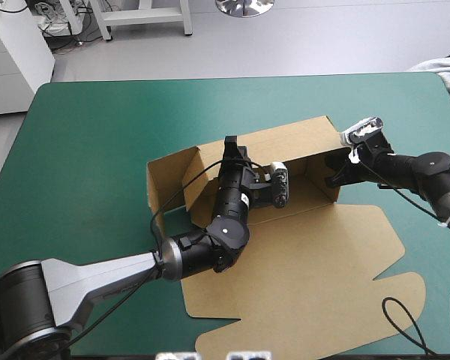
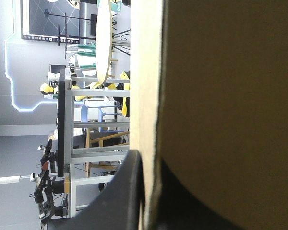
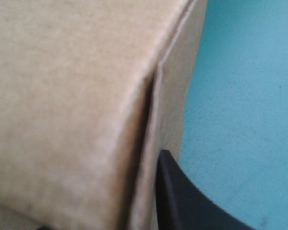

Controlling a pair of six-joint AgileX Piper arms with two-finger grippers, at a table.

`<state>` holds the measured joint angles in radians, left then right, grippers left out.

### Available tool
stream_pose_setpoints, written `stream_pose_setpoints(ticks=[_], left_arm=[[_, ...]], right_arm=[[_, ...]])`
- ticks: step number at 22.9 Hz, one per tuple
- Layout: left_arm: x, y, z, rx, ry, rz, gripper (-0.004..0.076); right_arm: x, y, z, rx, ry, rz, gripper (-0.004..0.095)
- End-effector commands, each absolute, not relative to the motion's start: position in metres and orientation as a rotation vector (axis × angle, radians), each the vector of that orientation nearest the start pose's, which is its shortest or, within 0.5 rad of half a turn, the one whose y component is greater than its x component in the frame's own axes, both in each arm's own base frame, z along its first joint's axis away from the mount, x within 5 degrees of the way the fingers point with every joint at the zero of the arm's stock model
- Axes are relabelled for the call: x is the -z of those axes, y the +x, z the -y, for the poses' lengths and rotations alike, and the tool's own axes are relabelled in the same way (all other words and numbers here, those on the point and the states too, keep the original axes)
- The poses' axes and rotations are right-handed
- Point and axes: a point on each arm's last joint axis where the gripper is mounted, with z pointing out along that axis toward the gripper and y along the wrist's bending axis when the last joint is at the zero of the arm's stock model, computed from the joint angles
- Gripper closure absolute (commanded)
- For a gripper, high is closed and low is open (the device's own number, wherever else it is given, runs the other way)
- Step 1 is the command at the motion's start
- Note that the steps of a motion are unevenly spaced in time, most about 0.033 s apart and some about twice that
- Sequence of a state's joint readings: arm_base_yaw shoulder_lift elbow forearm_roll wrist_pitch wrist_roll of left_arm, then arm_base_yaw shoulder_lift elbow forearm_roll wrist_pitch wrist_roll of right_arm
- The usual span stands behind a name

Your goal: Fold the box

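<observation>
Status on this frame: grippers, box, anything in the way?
Left gripper shut on the far wall. Right gripper shut on the right end wall. Box: far walls up, lid flat. No obstruction seen.

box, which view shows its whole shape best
High view: the whole box shows, far walls raised, lid sheet flat. Left wrist view shows only one wall edge; right wrist view just a close-up corner.

box (image 1: 315,285): brown board, matt, faintly fibrous, paper-like | cover (image 1: 90,150): teal-green, matt, smooth
</observation>
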<state>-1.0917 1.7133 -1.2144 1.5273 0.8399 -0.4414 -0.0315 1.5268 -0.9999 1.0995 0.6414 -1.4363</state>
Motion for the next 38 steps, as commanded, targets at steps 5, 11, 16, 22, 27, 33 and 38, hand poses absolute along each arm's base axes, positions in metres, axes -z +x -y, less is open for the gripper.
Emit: stream_pose_setpoints(ticks=[5,11,16,22,27,33,38], left_arm=[[-0.305,0.228,0.294,-0.742,1.308,-1.417,0.0718],[-0.306,0.231,0.293,-0.745,1.308,-1.409,0.0442],[-0.311,0.223,0.301,-0.729,1.294,-1.333,0.0333],[-0.321,0.199,0.320,-0.640,1.207,-1.237,0.0333],[-0.328,0.174,0.332,-0.604,1.186,-1.178,0.0334],[-0.338,0.132,0.346,-0.486,1.171,-1.129,0.0334],[-0.358,0.096,0.350,-0.358,1.126,-1.099,0.0424]], right_arm=[[-0.280,0.314,-0.043,-0.485,-0.727,-2.078,0.0908],[-0.280,0.312,-0.044,-0.501,-0.734,-2.091,0.0908],[-0.273,0.311,-0.039,-0.433,-0.759,-2.169,0.0908],[-0.274,0.314,-0.036,-0.404,-0.699,-2.173,0.0908],[-0.275,0.315,-0.035,-0.398,-0.649,-2.180,0.0908],[-0.279,0.318,-0.034,-0.397,-0.623,-2.175,0.0908],[-0.280,0.318,-0.034,-0.411,-0.594,-2.185,0.0908]])
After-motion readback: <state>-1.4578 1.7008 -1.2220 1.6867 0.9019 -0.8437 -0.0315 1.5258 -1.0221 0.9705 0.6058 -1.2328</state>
